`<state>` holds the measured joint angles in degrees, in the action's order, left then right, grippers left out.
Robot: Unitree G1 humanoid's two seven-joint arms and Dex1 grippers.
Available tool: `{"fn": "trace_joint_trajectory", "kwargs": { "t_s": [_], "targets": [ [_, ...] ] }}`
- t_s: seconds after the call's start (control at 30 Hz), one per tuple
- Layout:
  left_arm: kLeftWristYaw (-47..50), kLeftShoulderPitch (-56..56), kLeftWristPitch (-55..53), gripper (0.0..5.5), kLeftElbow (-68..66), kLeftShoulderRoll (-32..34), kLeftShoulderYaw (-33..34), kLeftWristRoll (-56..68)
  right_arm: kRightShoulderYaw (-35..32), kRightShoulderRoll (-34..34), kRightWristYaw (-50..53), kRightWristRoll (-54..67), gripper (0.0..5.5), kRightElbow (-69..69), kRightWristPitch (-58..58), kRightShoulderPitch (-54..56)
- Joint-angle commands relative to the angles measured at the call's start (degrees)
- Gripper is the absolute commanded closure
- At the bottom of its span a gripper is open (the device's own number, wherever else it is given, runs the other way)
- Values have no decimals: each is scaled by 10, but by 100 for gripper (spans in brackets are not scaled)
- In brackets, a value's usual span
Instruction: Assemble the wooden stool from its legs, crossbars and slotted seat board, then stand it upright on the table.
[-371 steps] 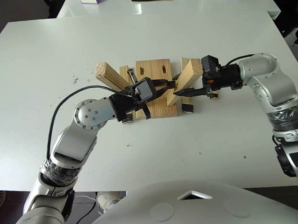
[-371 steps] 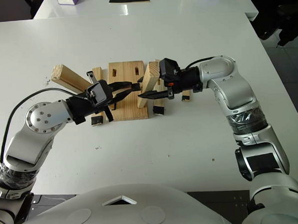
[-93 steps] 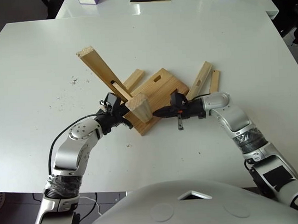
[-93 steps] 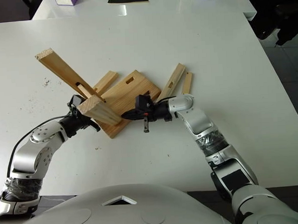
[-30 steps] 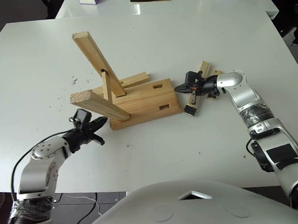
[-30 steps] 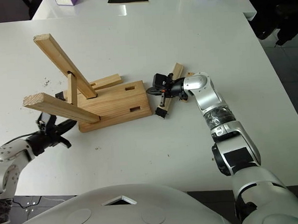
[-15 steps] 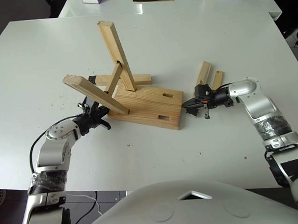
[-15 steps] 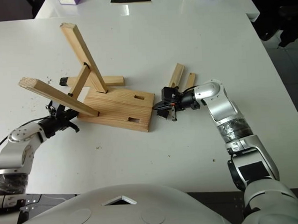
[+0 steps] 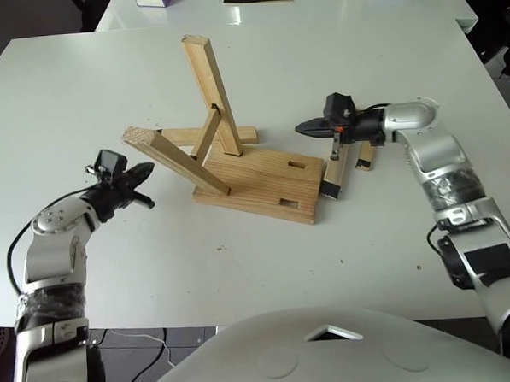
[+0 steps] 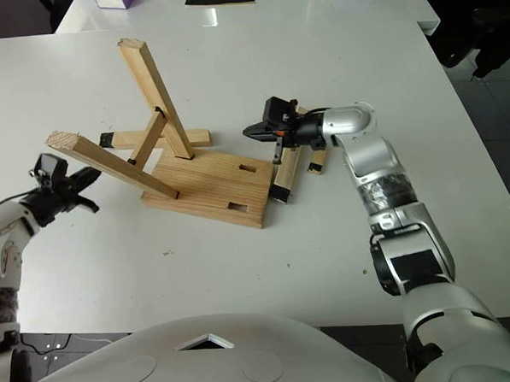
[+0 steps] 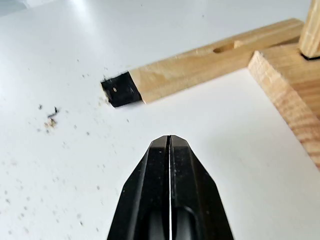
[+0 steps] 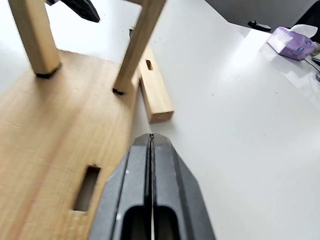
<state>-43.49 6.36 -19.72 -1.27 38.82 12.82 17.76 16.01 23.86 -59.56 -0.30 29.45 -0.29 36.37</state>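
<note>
Head camera: the seat board (image 9: 263, 184) lies flat on the white table (image 9: 334, 58), just right of frame center. 2 legs stand in it: a tall leg (image 9: 211, 95) rises toward the upper center, and a slanted leg (image 9: 172, 159) leans out to the left. A short crossbar (image 9: 205, 135) joins them. Behind the board a loose leg (image 9: 245, 134) lies flat. 2 more loose pieces (image 9: 335, 165) lie at the board's right edge. The left gripper (image 9: 141, 172), at center left, points at the slanted leg's free end, near it but apart. The right gripper (image 9: 303, 128), right of center, hovers above the board's right end and holds nothing.

Left wrist: the left gripper's fingers (image 11: 162, 150) are pressed together with nothing between them. Beyond them is the loose leg's black cap (image 11: 120, 90), with dark specks (image 11: 50, 117) scattered on the table nearby.

Right wrist: the right gripper's fingers (image 12: 142, 150) are also pressed together, over the board near an open slot (image 12: 86, 187). Both seated legs stand beyond.
</note>
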Motion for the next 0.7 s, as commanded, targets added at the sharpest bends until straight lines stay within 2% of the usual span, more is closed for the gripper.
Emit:
{"fn": "trace_joint_trajectory", "kwargs": {
  "t_s": [0.03,0.17,0.3,0.4,0.57,0.7],
  "targets": [
    [-43,128,-54,550,170,6,-31,46,25,-27,20,-46,548,140,-64,56],
    [-17,171,-88,550,258,-30,-74,63,40,-26,-42,-51,548,185,-98,63],
    [30,98,-97,550,220,-93,-158,25,48,-23,-117,-42,548,186,-110,61],
    [54,49,-89,550,163,-121,-191,-6,52,-19,-156,-37,548,159,-105,46],
    [68,37,-67,550,129,-135,-193,-16,52,-16,-175,-29,548,117,-93,18],
    [74,12,-46,550,89,-141,-192,-25,39,-23,-145,-21,548,64,-60,-18]
  ]
}}
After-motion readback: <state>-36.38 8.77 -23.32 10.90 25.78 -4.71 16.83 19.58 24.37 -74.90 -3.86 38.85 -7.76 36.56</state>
